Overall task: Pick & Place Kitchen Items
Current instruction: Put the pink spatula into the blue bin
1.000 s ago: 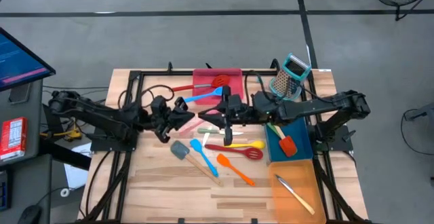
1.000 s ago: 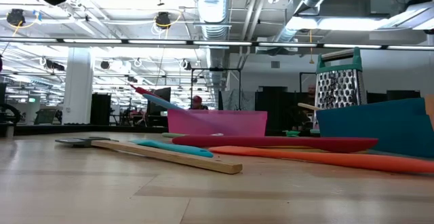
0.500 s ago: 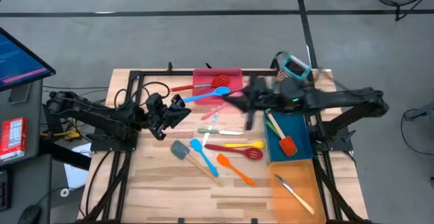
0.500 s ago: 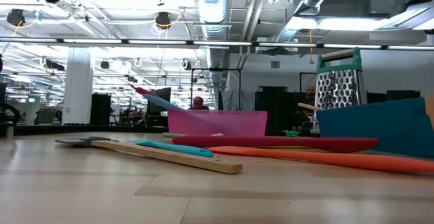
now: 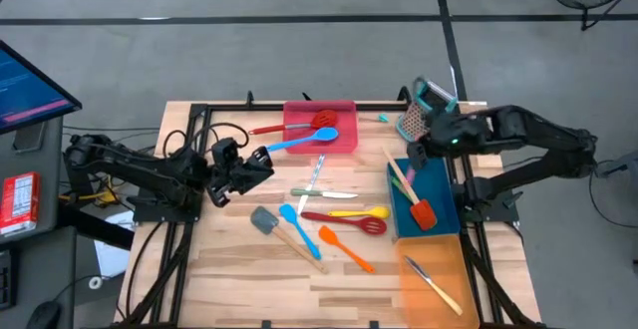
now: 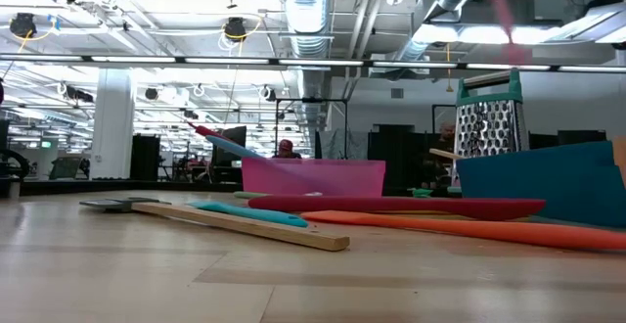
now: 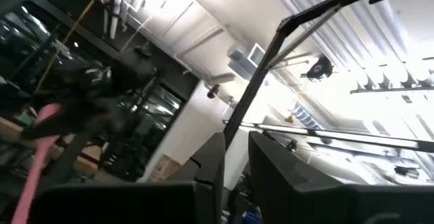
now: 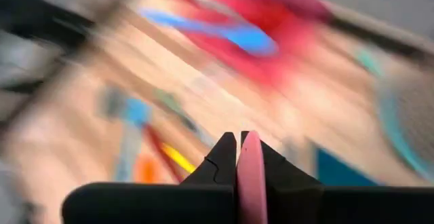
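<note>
A pink utensil [image 8: 249,176] is being clamped between the closed fingers of the right gripper [image 5: 417,156] above the blue tray [image 5: 439,191], while the left gripper [image 5: 261,159], fingers narrowly parted and empty, is being held beside the red tray [image 5: 344,142].

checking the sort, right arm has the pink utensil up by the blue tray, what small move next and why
Probably lower it and let go. The right pincer is shut on the pink utensil and sits over the far end of the blue tray, which already holds a wooden-handled red spatula and a green utensil. The left pincer waits at the table's left side.
</note>
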You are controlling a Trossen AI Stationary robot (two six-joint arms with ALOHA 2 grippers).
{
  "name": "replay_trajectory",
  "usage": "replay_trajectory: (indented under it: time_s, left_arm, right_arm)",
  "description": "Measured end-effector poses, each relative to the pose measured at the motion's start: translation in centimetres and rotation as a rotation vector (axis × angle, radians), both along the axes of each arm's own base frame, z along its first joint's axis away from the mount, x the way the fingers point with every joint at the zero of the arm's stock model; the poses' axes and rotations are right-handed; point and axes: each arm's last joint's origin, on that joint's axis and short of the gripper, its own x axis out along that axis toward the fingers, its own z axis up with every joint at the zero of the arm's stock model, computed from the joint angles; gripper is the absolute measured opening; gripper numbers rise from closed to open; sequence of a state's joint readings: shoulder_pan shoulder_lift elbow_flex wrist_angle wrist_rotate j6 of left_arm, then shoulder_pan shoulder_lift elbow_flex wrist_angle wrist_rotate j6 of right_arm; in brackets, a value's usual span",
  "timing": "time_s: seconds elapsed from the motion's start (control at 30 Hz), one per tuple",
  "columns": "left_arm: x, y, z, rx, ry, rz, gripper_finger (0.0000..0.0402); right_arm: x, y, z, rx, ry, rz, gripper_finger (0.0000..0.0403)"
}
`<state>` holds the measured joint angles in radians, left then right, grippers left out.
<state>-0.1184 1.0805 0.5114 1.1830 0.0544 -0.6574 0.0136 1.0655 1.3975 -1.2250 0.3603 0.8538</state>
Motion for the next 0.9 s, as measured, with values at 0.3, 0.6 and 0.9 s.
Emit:
replay_trajectory:
  time_s: [0.3, 0.6, 0.9]
  left_arm:
    - [0.0, 0.0, 0.0, 0.001, 0.002, -0.007, 0.0042]
    - [0.0, 0.0, -0.1, 0.002, 0.006, -0.007, 0.0040]
    - [0.1, 0.0, -0.2, 0.003, 0.017, -0.007, 0.0037]
  right_arm:
    - [0.6, -1.2, -4.1, 0.086, 0.469, -0.107, 0.0003]
    - [3.2, -3.3, -10.7, 0.130, 0.763, -0.076, 0.0003]
    - [3.0, -3.6, -15.7, 0.237, 0.717, -0.082, 0.0003]
